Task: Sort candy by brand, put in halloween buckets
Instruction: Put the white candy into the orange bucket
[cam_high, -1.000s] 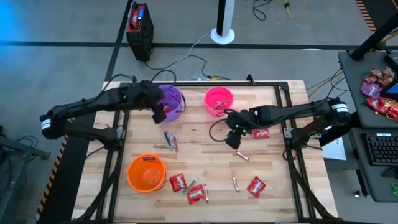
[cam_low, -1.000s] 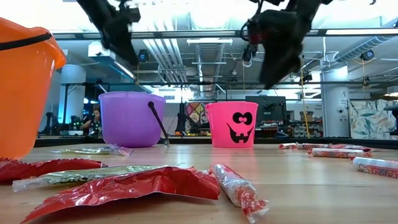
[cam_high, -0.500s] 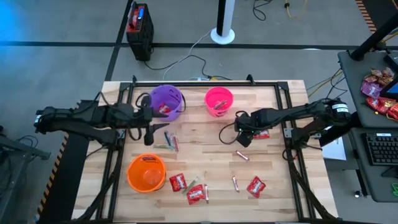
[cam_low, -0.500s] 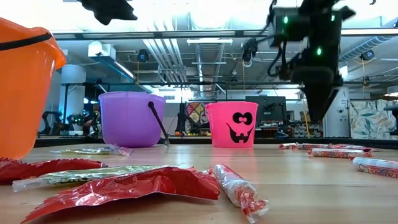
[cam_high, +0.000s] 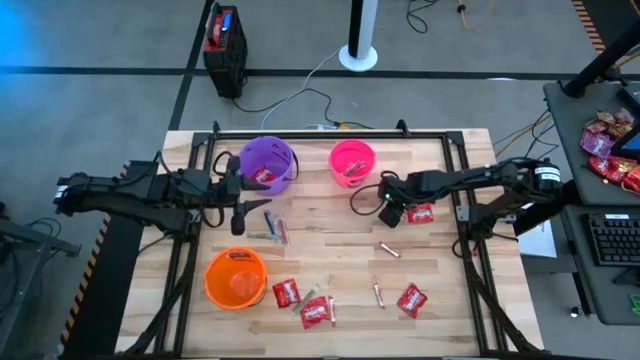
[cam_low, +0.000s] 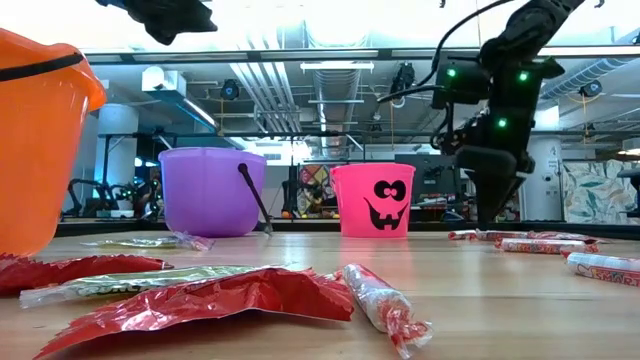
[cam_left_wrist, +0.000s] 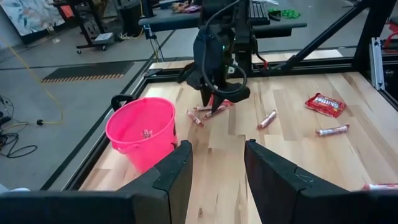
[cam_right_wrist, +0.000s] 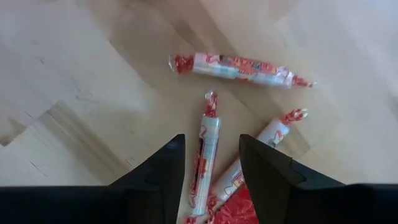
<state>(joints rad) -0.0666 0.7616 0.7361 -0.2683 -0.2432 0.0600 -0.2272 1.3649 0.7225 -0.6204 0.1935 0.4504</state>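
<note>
— Can any brand, label or number be read anywhere?

— None. The red packet (cam_left_wrist: 325, 104) at the right of the left wrist view has white print, but the letters are too small to make out. The rolled candies (cam_right_wrist: 205, 160) in the right wrist view carry red markings that do not form legible words.

— And the buckets?

— The pink bucket (cam_low: 372, 200) in the middle of the low view bears a black jack-o'-lantern face, a drawing and no lettering.
</note>
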